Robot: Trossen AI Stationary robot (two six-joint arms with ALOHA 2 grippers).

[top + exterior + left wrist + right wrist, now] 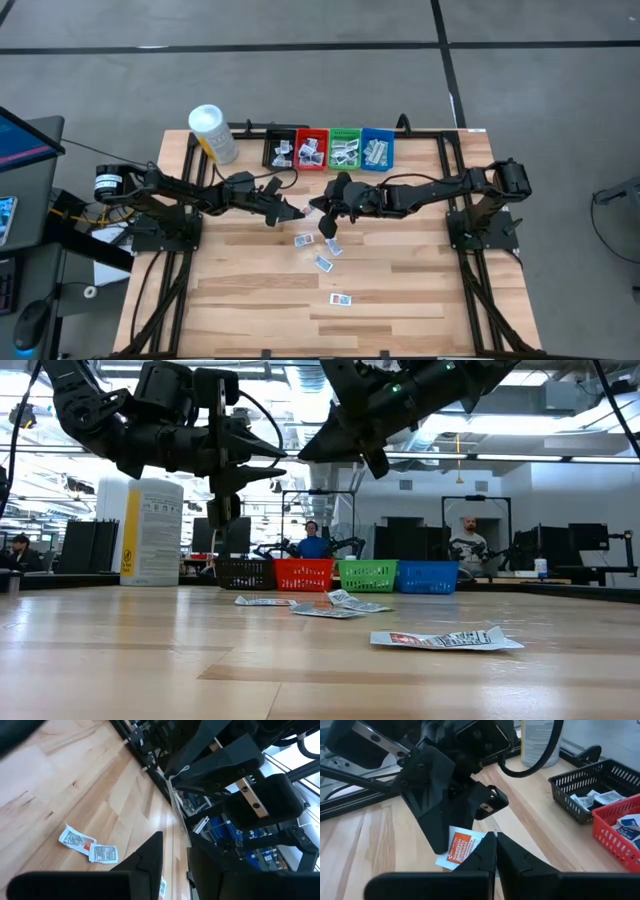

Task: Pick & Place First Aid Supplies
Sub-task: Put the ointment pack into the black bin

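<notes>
A white first aid packet with orange print [462,847] is up in the air over the table's middle, between my two grippers, which meet tip to tip [308,209]. My right gripper [495,836] is shut at the packet's corner. My left gripper [175,845] reaches in from the table's left and is open. Its fingers stand on either side of the packet's other end, which shows edge-on [179,807], with a gap beside it. Several more packets lie flat on the wood [323,263]. My right gripper pinches one corner of the packet [486,836] at its fingertips [490,842]. It comes from the table's right, slanting a little downward. The packet is lifted clear of the table and reaches away from the fingertips into my left gripper's gap. My own fingers hide the exact place of contact.
Black [279,150], red [311,150], green [345,150] and blue [377,150] bins stand in a row at the far edge, each holding packets. A white-capped bottle [212,133] stands at the far left. People show in the room beyond the table [312,540].
</notes>
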